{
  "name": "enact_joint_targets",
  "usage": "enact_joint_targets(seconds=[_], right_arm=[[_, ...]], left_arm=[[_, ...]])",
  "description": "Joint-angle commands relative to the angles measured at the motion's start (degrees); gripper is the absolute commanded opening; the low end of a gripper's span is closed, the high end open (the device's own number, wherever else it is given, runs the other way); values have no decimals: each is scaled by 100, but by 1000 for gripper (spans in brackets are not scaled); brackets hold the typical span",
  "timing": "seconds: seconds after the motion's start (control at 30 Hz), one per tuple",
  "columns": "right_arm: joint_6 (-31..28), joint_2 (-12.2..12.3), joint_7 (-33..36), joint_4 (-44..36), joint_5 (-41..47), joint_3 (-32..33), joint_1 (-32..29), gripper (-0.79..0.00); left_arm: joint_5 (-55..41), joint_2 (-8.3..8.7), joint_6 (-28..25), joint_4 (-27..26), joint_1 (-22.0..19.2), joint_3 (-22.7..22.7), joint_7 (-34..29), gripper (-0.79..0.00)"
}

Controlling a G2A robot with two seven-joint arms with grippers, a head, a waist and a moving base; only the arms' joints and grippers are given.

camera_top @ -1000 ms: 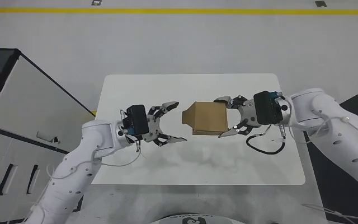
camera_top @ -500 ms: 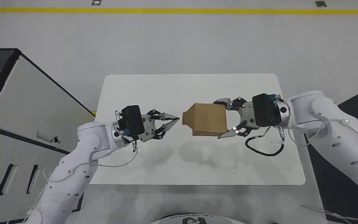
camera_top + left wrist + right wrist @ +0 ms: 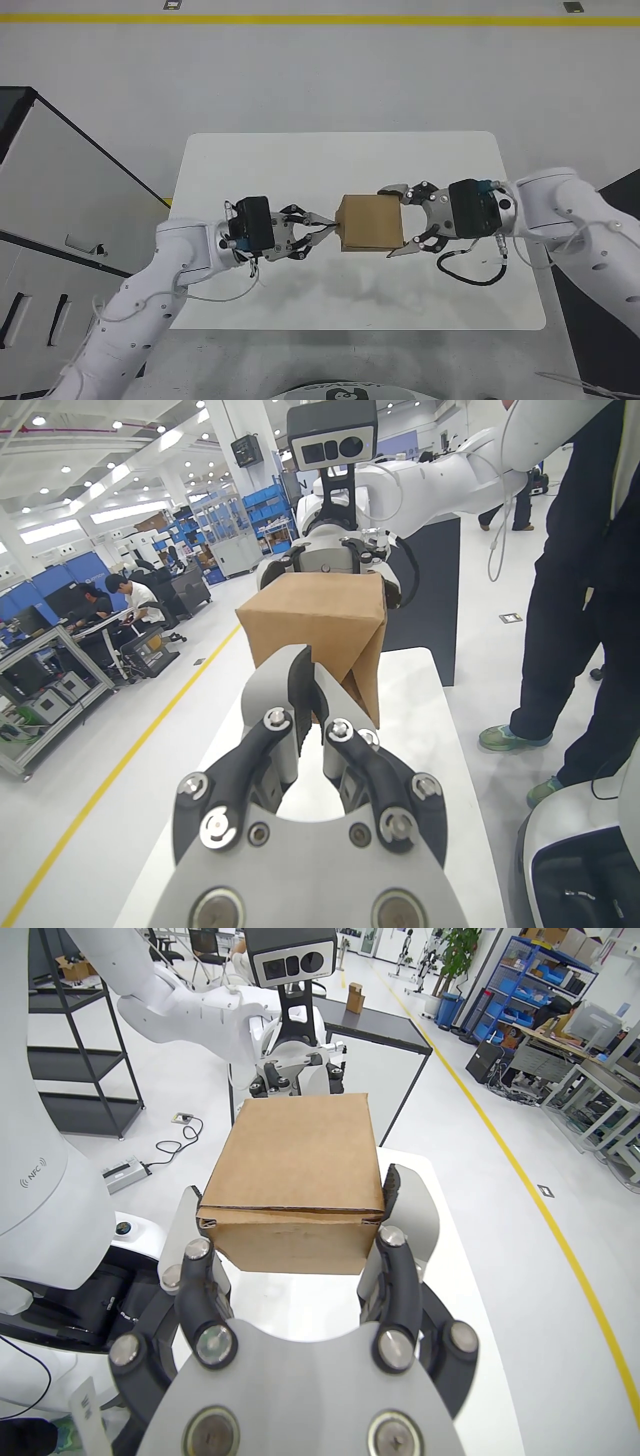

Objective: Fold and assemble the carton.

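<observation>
The top camera looked straight down on the carton (image 3: 372, 222) from well above. The wrist cameras sat close behind the left gripper (image 3: 305, 672) and right gripper (image 3: 297, 1200), facing the carton from opposite ends. All three views shared the carton and both grippers.

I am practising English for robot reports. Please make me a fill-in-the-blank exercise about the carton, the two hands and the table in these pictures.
1. The carton is ____ in colour.
2. The right hand grips the carton with one finger on each ____.
3. The fingers of the left hand, at the carton's folded end, are ____ (open/shut).
4. The table is ____ in colour.

Missing words: brown; side; shut; white.
</observation>
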Motion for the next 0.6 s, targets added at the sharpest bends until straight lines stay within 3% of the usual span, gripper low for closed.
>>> enact_joint_targets(seconds=[0.0,0.57], right_arm=[[0,2,-7,-12,-13,9,-16,-785],[0,-8,-57,-153,-80,-22,-66,-785]], left_arm=[[-40,-11,-16,21,-32,62,8,-785],[-191,-71,-84,69,-161,357,9,-785]])
